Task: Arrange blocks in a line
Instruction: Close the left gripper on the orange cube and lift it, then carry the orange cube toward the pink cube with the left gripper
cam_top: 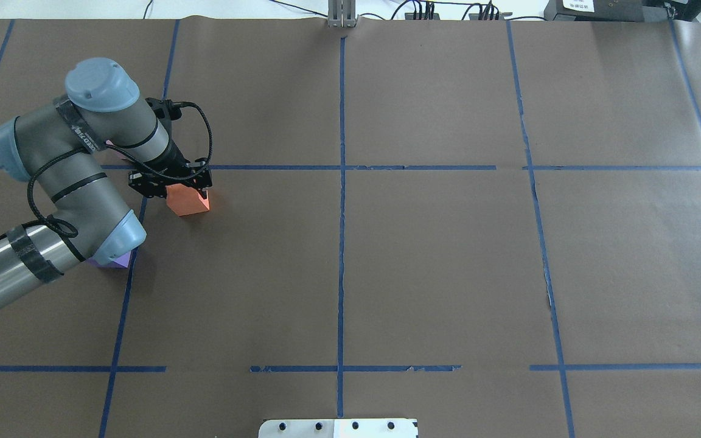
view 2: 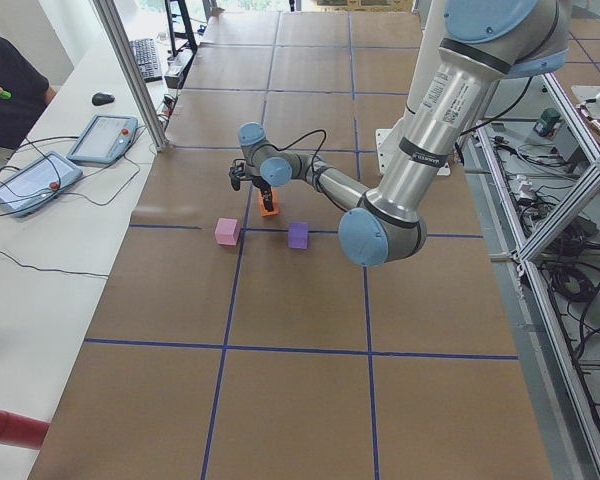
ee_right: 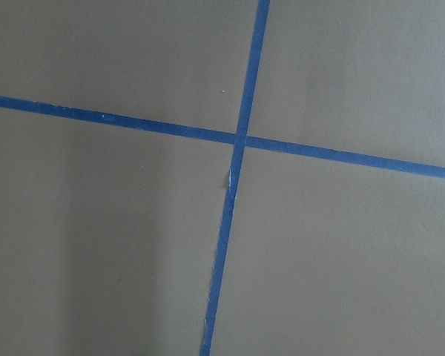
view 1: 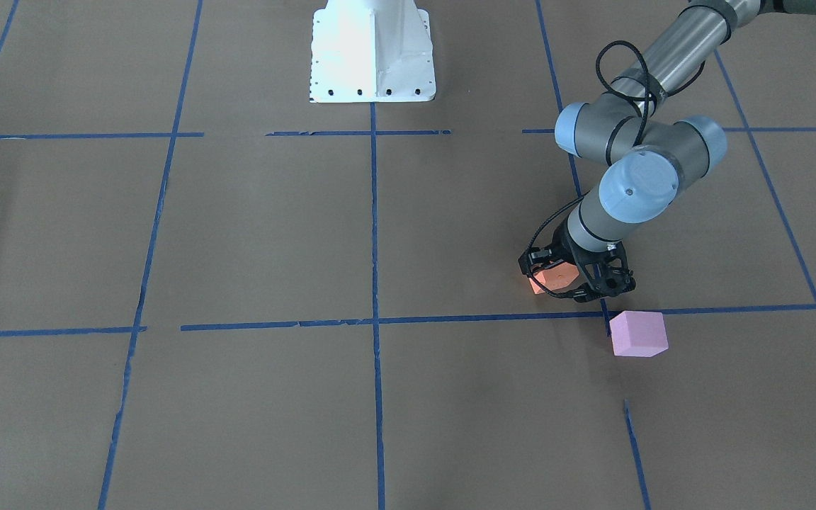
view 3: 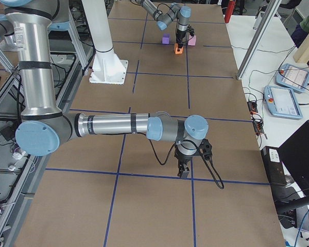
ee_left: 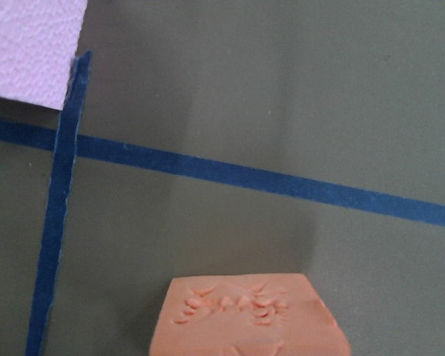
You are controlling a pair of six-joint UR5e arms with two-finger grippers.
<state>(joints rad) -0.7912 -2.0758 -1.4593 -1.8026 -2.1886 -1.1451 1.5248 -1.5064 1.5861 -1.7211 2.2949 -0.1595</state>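
We see the left arm (cam_top: pixel 83 152) bent down over the robot's left end of the worktop (cam_top: pixel 435 261), with the left jaws set over the orange block (view 1: pixel 552 278). They are still mostly open and just starting to close on it, one to each side (whether the block rests on the worktop or hangs just off it, we cannot tell). The block is turned at an angle to the blue tape (view 1: pixel 450 319) and lies on the robot's side of a tape line. In the left wrist view its top face shows small dents.

The pink block (view 1: pixel 638 333) stands near the orange one but apart from it, just across that tape line, beside a tape crossing. The purple block (view 2: pixel 298 235) stands on the worktop nearer the robot, apart from both; from overhead the arm's elbow hides most of it. Seen from the table's left end, pink and purple stand side by side with a gap, and orange sits a little beyond them.

The right arm (view 3: pixel 113 124) reaches low at the far end, well away from the blocks. The right jaws point down beside a tape crossing, wide open.
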